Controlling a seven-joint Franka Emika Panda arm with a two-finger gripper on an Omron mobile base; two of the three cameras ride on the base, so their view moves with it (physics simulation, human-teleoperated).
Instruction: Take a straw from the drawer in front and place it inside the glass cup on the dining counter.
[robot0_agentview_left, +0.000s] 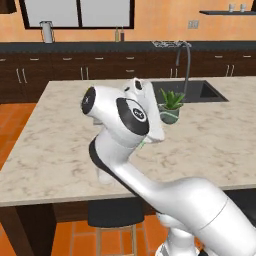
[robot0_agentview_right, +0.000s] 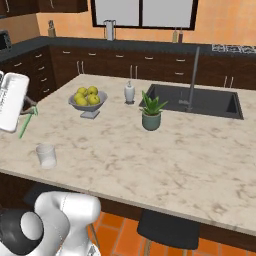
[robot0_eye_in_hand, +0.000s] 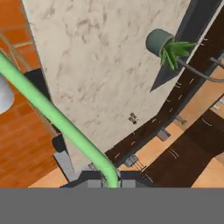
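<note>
We are seeing the thin light-green straw (robot0_agentview_right: 27, 122) hanging tilted above the counter's (robot0_agentview_right: 150, 150) left edge, its bent end (robot0_eye_in_hand: 109, 173) sitting pinched at our fingertips. The clear cup (robot0_agentview_right: 46, 155) is standing upright on the beige marbled top, below the straw and apart from it.

On the dining counter (robot0_agentview_right: 165, 150), the glass cup (robot0_agentview_right: 46, 155) stands near the front edge, the plant (robot0_agentview_right: 151, 113) mid-counter, seemingly before the sink (robot0_agentview_right: 200, 100).
</note>
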